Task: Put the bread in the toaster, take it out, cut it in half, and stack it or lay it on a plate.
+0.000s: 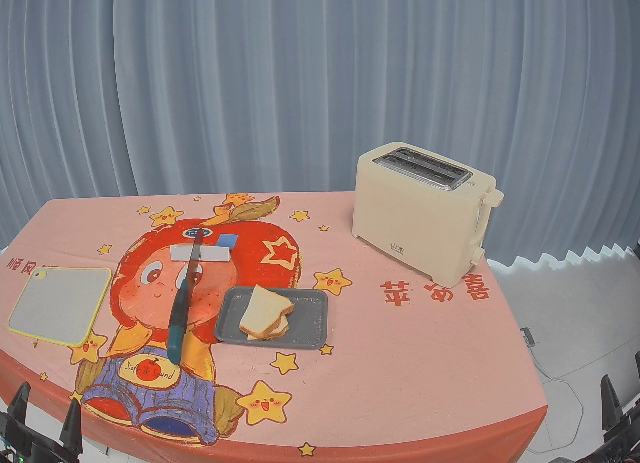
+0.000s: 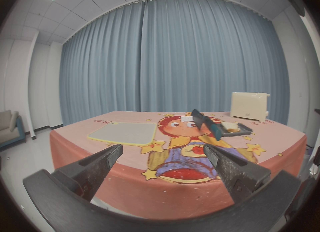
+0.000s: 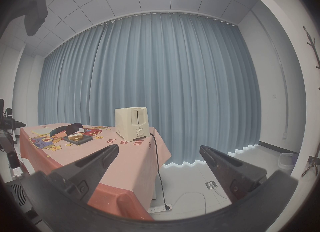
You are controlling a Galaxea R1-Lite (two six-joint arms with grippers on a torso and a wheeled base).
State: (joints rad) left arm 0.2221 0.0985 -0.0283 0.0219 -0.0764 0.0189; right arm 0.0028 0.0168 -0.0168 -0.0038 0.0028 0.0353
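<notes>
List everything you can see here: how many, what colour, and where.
toaster: 1, cream, table's far right
bread: apparently 2 slices, pale, stacked on the tray
tray: 1, grey, table middle
knife: 1, teal handle, dark blade, left of the tray, blade across the white block
white block: 1, white, behind the tray
cutting board: 1, grey, yellow rim, table's left
tablecloth: 1, pink, cartoon print
curtain: blue-grey, behind the table
left gripper: black, open, off the near-left edge
right gripper: black, open, off the near-right corner
</notes>
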